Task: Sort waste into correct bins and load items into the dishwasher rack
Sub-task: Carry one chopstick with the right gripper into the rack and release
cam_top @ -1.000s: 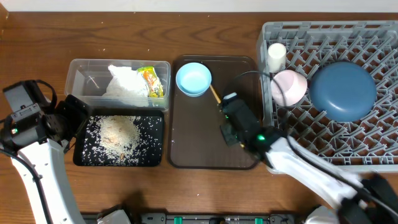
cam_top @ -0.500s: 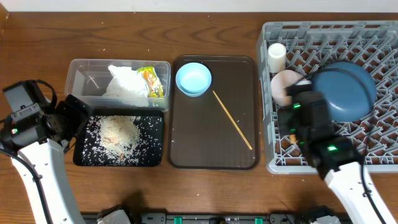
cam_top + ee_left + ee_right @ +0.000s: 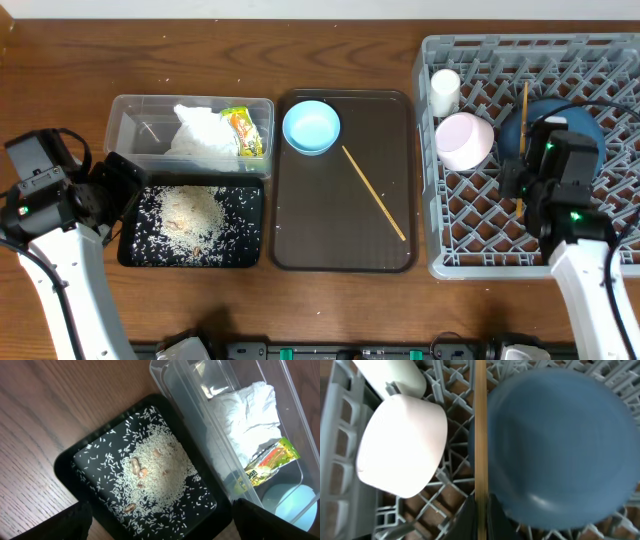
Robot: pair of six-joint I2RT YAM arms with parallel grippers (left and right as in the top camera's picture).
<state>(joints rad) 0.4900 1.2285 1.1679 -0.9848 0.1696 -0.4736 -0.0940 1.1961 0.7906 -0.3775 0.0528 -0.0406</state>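
Note:
My right gripper (image 3: 521,185) is shut on a thin wooden chopstick (image 3: 524,125) and holds it above the grey dishwasher rack (image 3: 600,55). In the right wrist view the chopstick (image 3: 480,435) runs between the white bowl (image 3: 402,445) and the dark-blue plate (image 3: 560,445), pinched in the gripper (image 3: 480,515). A cream cup (image 3: 445,90) stands in the rack's corner. A second chopstick (image 3: 375,193) and the light-blue bowl (image 3: 311,127) lie on the brown tray (image 3: 300,240). My left gripper (image 3: 128,190) hangs open and empty over the black tray (image 3: 67,460) of rice (image 3: 155,475).
The clear tub (image 3: 135,130) behind the black tray holds the crumpled napkin (image 3: 205,130) and the yellow-green wrapper (image 3: 243,132). Bare wooden table (image 3: 200,50) surrounds the tub, the trays and the rack.
My right arm has swung from the brown tray to above the rack, carrying one chopstick with it. The other chopstick stays on the tray. The left arm has not moved.

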